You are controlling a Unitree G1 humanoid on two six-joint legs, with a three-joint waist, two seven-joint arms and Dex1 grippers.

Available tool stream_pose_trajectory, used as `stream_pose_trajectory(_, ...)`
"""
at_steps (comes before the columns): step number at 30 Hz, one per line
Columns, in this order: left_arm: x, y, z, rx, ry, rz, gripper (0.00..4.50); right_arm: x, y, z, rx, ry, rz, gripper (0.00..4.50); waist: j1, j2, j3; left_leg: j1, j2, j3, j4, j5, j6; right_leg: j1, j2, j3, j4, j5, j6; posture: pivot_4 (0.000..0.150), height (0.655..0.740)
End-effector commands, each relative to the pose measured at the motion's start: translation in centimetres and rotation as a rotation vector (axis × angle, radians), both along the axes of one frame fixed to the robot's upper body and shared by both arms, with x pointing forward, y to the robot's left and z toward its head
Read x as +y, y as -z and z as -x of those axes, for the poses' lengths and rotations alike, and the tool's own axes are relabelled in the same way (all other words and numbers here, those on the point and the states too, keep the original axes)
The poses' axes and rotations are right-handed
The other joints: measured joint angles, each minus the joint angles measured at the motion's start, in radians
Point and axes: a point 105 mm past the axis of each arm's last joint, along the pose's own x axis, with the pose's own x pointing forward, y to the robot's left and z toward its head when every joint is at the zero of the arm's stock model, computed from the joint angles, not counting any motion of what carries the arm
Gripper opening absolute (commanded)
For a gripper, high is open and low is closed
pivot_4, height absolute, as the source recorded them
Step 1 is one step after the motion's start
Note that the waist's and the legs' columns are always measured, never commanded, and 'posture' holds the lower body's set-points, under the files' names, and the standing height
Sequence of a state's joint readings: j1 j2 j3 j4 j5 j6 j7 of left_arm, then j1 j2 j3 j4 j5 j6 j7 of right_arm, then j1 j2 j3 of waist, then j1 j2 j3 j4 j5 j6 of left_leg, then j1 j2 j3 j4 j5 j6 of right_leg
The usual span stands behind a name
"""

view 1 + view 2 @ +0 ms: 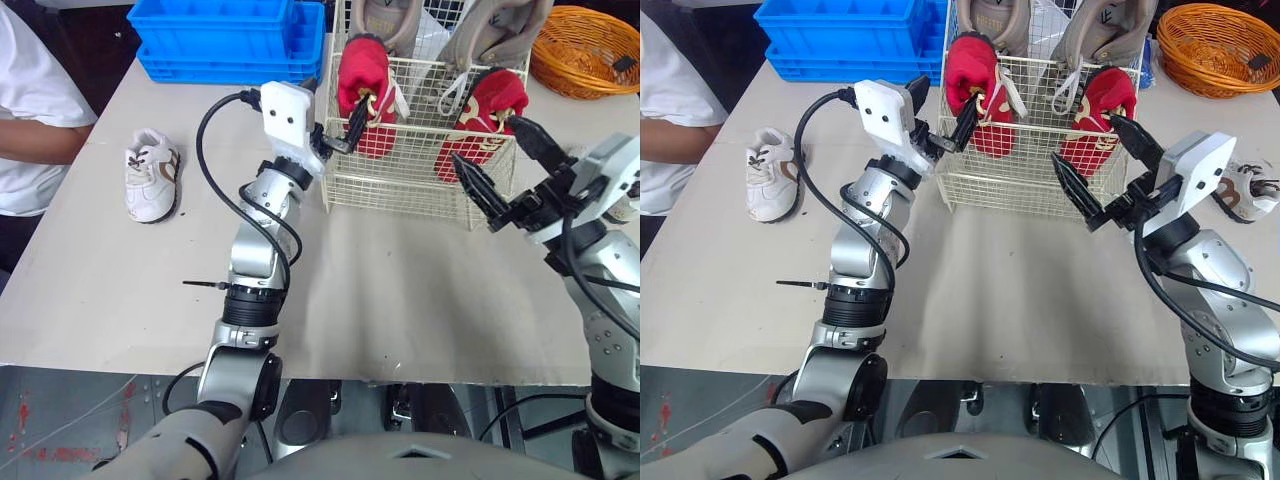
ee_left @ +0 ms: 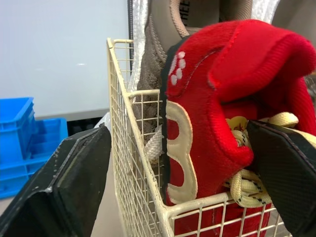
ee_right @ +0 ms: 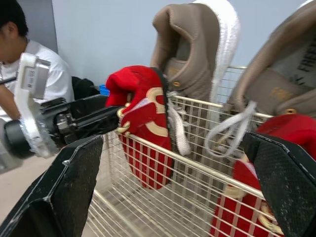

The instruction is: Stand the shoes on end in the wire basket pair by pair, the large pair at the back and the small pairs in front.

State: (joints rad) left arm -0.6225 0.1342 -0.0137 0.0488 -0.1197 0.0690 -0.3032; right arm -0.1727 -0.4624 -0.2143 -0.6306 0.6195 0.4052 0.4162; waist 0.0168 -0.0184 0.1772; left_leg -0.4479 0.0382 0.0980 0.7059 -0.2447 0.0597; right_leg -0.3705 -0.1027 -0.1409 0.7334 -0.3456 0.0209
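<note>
Beige covering is seen over the tabletop, on which the wire basket is set toward the back, with stacked blue crates to its left and an orange wicker basket to its right. Two large tan shoes are stood on end at the back of the wire basket, and two small red shoes are stood in front of them, the left red shoe at the left front corner and the right red shoe at the right front corner. The left hand is held open across the basket's left wall: one finger is kept outside the wire, the other is laid against the laces of the left red shoe. The right hand is spread wide open just in front of the right front corner, nothing being gripped. One small white shoe is left lying on the tabletop well to the left, near a seated person in a white shirt. A second white shoe is partly hidden behind the right arm
</note>
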Motion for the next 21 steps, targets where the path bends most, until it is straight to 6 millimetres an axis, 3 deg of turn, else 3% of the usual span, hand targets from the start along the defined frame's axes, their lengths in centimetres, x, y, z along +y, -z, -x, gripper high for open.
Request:
stream_pose_trajectory(1, 0.4, -0.8, 0.4, -0.069, -0.045, -0.054, 4.44, -1.4, -0.9, 0.3, -0.037, 0.026, 0.021, 4.5, -0.001, 0.0, 0.0, 0.0, 0.0, 0.0, 0.0, 0.0, 0.0, 0.0, 0.0, 0.0, 0.0, 0.0, 0.0, 0.15, 0.686)
stream_pose_trajectory(6, 1.6, -1.4, 0.7, -0.094, -0.095, -0.092, 4.44, -3.3, -0.9, -0.4, -0.022, 0.068, 0.061, 4.5, -0.003, 0.0, 0.0, 0.0, 0.0, 0.0, 0.0, 0.0, 0.0, 0.0, 0.0, 0.0, 0.0, 0.0, 0.0, 0.15, 0.686)
stream_pose_trajectory(13, 1.8, -0.4, 2.5, -0.044, -0.031, -0.086, 4.44, -5.3, -1.2, -1.3, -0.009, 0.107, 0.08, 4.5, -0.002, 0.0, 0.0, -0.001, 0.0, 0.0, -0.001, 0.0, 0.0, -0.001, 0.0, 0.0, -0.001, 0.0, 0.0, 0.15, 0.686)
stream_pose_trajectory(21, 1.2, -2.8, 4.8, -0.125, 0.085, -0.057, 4.44, -8.0, -1.0, -1.9, 0.013, 0.192, 0.081, 4.5, -0.001, 0.0, 0.0, -0.001, 0.0, 0.0, -0.001, 0.0, 0.0, 0.0, 0.0, 0.0, -0.002, 0.0, 0.0, 0.15, 0.686)
